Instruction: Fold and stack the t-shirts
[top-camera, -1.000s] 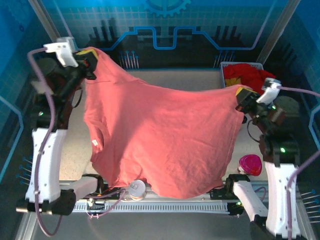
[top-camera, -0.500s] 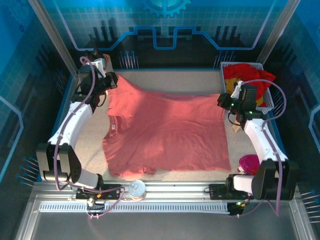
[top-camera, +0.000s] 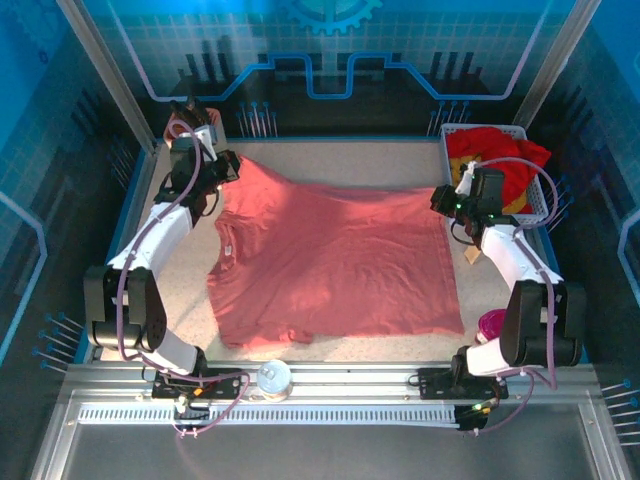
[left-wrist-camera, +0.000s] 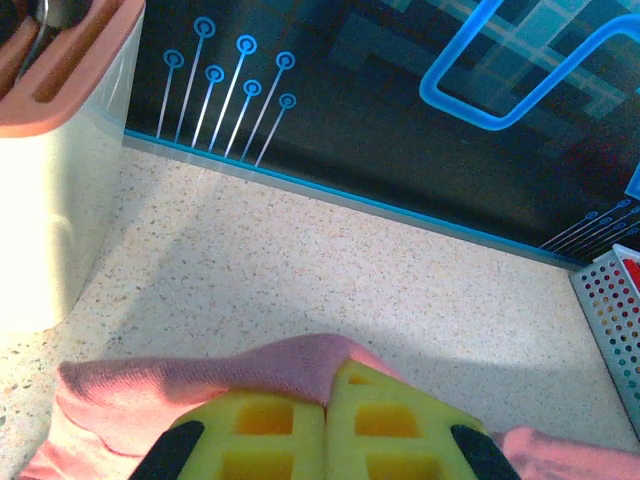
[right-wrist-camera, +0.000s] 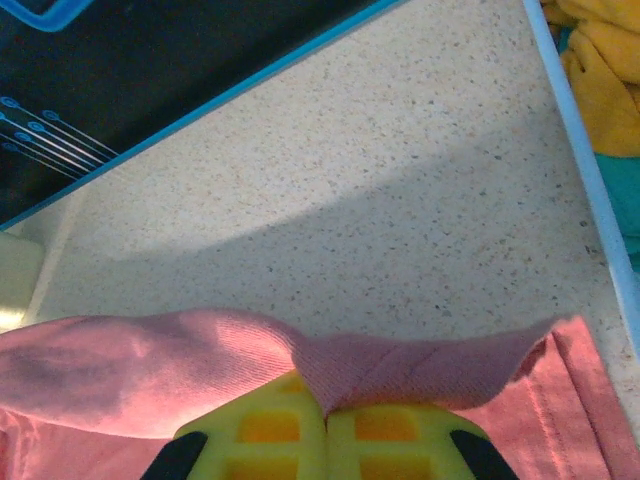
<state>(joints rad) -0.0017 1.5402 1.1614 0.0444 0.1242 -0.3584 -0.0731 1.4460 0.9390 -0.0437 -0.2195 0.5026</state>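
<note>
Just right of the right gripper (top-camera: 441, 200), a mesh basket (top-camera: 537, 205) holds red, yellow and teal t-shirts (top-camera: 492, 158). It and the left gripper (top-camera: 228, 166) each pinch the salmon t-shirt (top-camera: 330, 265), spread between them on the speckled table (top-camera: 330, 160).

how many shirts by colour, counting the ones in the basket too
salmon-pink t-shirt: 1, spread on the table
red t-shirt: 1, in the basket
yellow t-shirt: 1, in the basket
teal t-shirt: 1, in the basket
total: 4 visible; the heap in the basket may hide more
</note>
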